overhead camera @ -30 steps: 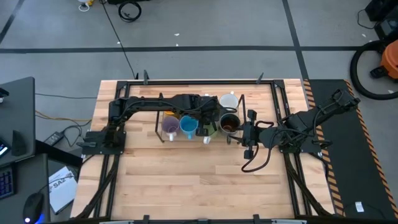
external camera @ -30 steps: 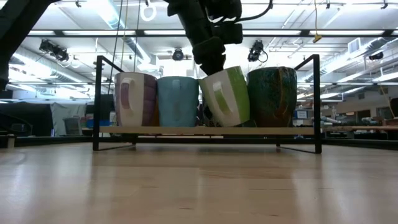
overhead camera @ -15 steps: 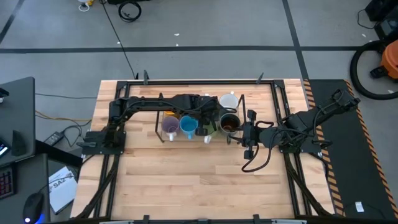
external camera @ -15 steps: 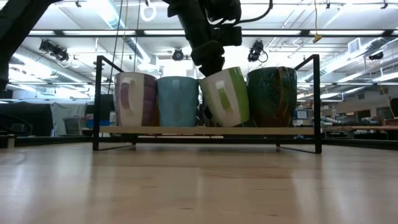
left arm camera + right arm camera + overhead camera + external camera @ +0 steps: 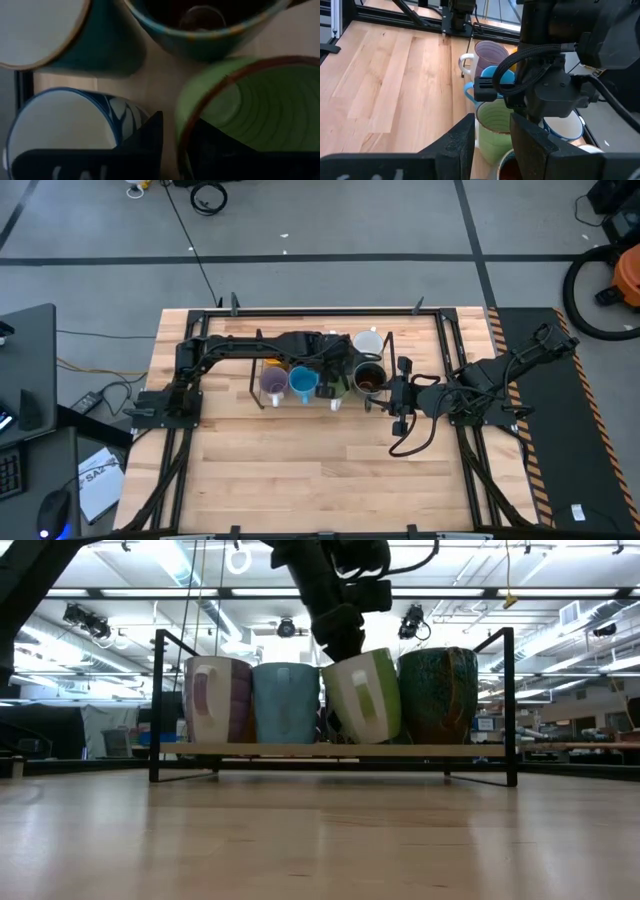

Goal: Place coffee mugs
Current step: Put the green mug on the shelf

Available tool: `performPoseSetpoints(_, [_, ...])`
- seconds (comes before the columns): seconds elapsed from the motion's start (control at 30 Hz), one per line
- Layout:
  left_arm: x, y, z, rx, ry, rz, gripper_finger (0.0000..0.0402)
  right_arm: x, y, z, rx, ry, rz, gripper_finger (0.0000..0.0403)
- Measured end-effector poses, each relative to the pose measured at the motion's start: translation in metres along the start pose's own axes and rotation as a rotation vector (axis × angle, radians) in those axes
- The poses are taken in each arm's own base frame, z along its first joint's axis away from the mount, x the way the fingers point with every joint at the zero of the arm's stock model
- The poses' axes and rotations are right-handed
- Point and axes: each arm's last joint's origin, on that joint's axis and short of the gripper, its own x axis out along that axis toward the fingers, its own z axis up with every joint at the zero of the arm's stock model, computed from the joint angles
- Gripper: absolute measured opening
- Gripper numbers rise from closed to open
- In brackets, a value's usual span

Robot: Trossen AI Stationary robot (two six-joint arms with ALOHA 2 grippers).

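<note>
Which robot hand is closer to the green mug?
Left. The left gripper straddles the green mug's rim inside the rack. The right gripper waits outside the rack, past the dark mug.

This is a big lab or workshop for robots, not a home; the wooden table [image 5: 300, 470] sits in a black metal frame [image 5: 320, 310] on a grey floor [image 5: 330, 230] marked with dark tape lines; loose cables [image 5: 208, 197] lie on the floor far from the table; a desk with a keyboard [image 5: 8, 472] stands at the left; an orange shop vacuum [image 5: 628, 275] stands at the far right; long ceiling lights [image 5: 560, 592] hang in a wide open hall.
</note>
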Motion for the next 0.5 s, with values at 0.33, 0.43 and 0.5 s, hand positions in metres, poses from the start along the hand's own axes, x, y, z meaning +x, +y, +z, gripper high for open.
performPoseSetpoints(0.33, [-0.0035, 0.0023, 0.0022, 0.042, -0.017, 0.041, 0.0118, 0.0000, 0.0000, 0.0000, -0.003, 0.000, 0.000, 0.0128])
performPoseSetpoints(0.43, [-0.0046, 0.0029, 0.0036, 0.046, -0.031, 0.048, 0.0119, 0.0000, 0.0000, 0.0001, -0.001, 0.000, 0.000, 0.0128])
performPoseSetpoints(0.5, [-0.0047, 0.0031, 0.0038, 0.060, -0.032, 0.052, 0.0119, 0.0000, 0.0000, 0.0000, 0.000, 0.000, 0.000, 0.0128])
